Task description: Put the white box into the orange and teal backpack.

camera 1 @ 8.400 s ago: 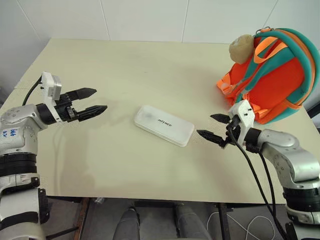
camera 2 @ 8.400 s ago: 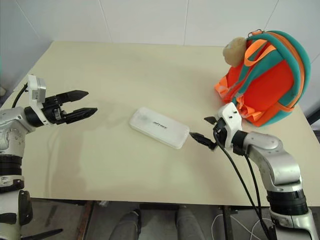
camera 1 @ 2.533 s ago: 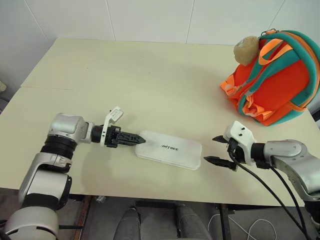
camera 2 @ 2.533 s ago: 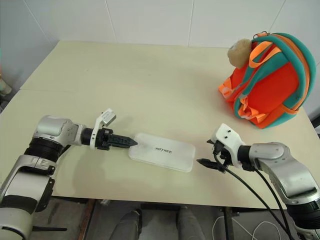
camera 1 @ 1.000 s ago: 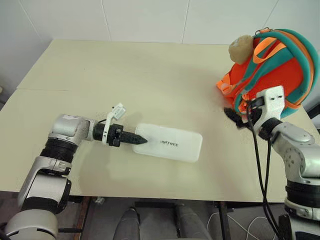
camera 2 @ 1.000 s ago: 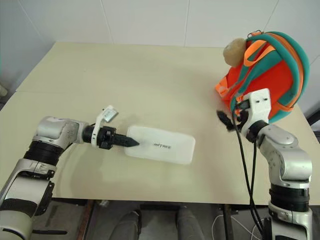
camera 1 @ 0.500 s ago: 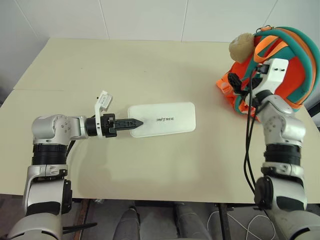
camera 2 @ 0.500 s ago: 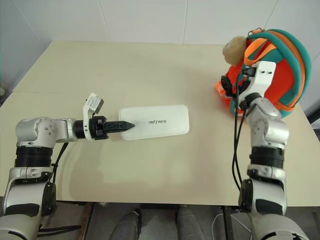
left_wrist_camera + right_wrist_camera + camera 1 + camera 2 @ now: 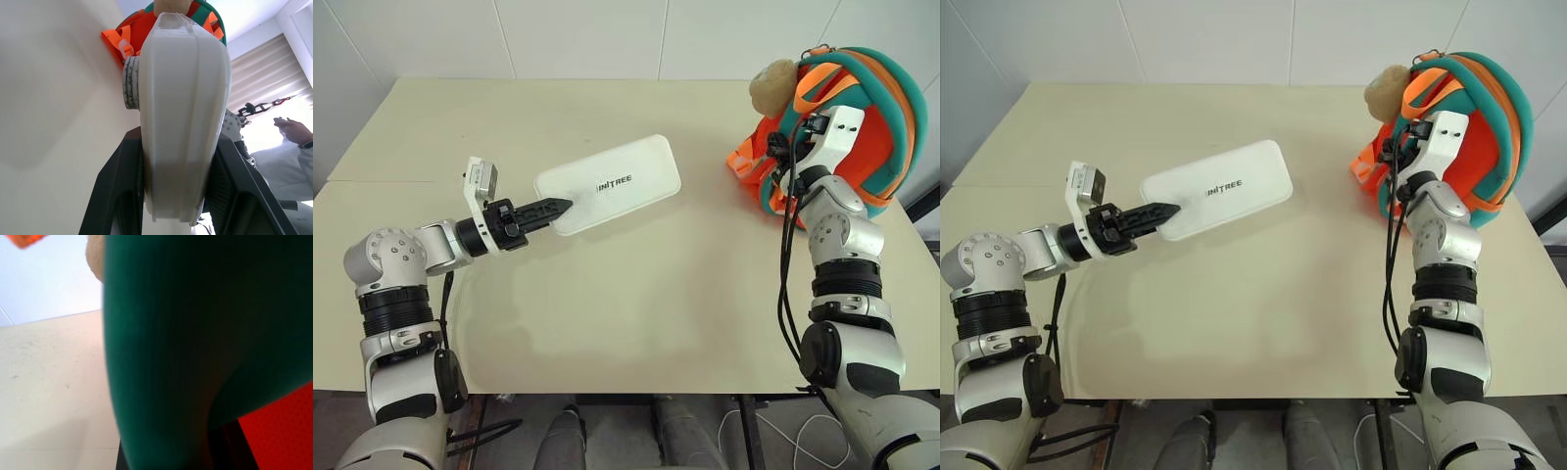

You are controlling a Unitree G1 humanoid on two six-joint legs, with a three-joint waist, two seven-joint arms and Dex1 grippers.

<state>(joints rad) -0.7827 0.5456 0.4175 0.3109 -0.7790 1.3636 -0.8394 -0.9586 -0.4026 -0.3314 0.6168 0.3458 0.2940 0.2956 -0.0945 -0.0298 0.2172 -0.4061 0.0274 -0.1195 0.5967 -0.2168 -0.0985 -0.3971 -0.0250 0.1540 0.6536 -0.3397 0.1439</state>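
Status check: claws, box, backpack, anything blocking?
Left claw clamped on white box, lifted off the table. Right claw closed at backpack's teal edging. Nothing between box and backpack.

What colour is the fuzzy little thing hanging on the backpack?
Beige: the plush charm sits at the top of the orange and teal backpack, clearest in the left eye view.

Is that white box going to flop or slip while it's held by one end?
The white box likely stays stiff: it juts out straight from the left gripper. Its smooth shell, pinched at one end only, could probably twist or slip.
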